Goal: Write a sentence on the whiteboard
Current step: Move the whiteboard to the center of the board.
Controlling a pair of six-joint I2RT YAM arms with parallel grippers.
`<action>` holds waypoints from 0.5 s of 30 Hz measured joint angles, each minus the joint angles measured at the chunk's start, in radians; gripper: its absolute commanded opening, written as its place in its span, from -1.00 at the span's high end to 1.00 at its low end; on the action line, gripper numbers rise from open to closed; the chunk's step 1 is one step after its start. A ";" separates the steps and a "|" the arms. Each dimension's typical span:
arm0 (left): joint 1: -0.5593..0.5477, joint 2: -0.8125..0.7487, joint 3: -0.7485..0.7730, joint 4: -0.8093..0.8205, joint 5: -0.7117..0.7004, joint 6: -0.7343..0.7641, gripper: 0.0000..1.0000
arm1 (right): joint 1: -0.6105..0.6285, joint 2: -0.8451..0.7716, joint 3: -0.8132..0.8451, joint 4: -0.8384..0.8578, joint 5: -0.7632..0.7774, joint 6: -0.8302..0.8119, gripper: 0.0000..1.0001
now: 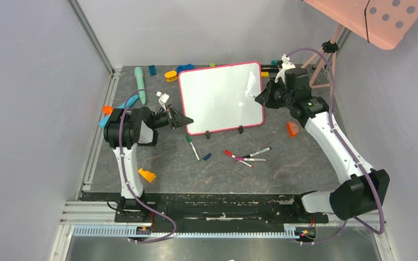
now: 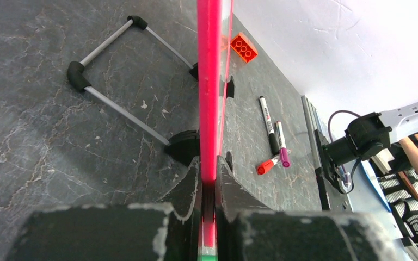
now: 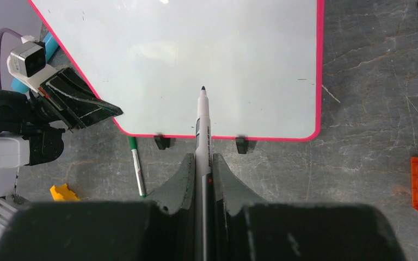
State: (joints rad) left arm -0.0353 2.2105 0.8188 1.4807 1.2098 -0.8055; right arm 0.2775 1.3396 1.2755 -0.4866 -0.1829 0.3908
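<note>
Chiefly at risk: the footing of the large glossy white whiteboard (image 1: 220,98) with its thin pink-red rounded frame. It stands on only two small black clip feet (image 1: 208,134) and a grey tube stand behind it, so a hard press from the pen could push it back or skid it if the hold on its edge is weak.
Second risk: a faint or missing stroke. The pen tip sits close in front of the board face, but whether it touches cannot be told, so the first letters may not mark.
Third risk: writing skewed or run off the edge, since the pen hovers near the board's right side and three lines need room.
Left gripper (image 1: 188,122): closed hard on the pink-red frame at the board's lower left edge, the frame pinched between both fingers in the wrist view.
Left arm pose: elbow folded, forearm lying roughly level and pointing right toward the board.
Right gripper (image 3: 202,163): clamped on a white-barrelled marker (image 3: 202,122) with a dark tip, which juts straight ahead of the fingers.
Right arm pose: stretched up the table's right side, wrist bent left at the board's upper right.
Board position: far middle of the dark grey stone-patterned table (image 1: 305,168), facing the arms, blank, no sentence yet.
</note>
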 measured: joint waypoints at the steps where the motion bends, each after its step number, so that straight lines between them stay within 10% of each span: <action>1: 0.000 0.005 0.008 0.000 0.006 0.000 0.96 | 0.000 0.000 -0.001 0.000 0.000 0.000 1.00; 15: -0.030 0.016 0.023 0.000 0.061 0.026 0.96 | 0.000 0.000 -0.003 -0.001 0.001 -0.018 1.00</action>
State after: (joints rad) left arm -0.0650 2.2269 0.8421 1.4811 1.2709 -0.7795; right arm 0.2775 1.3392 1.2728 -0.4877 -0.1822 0.3729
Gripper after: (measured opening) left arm 0.074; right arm 0.112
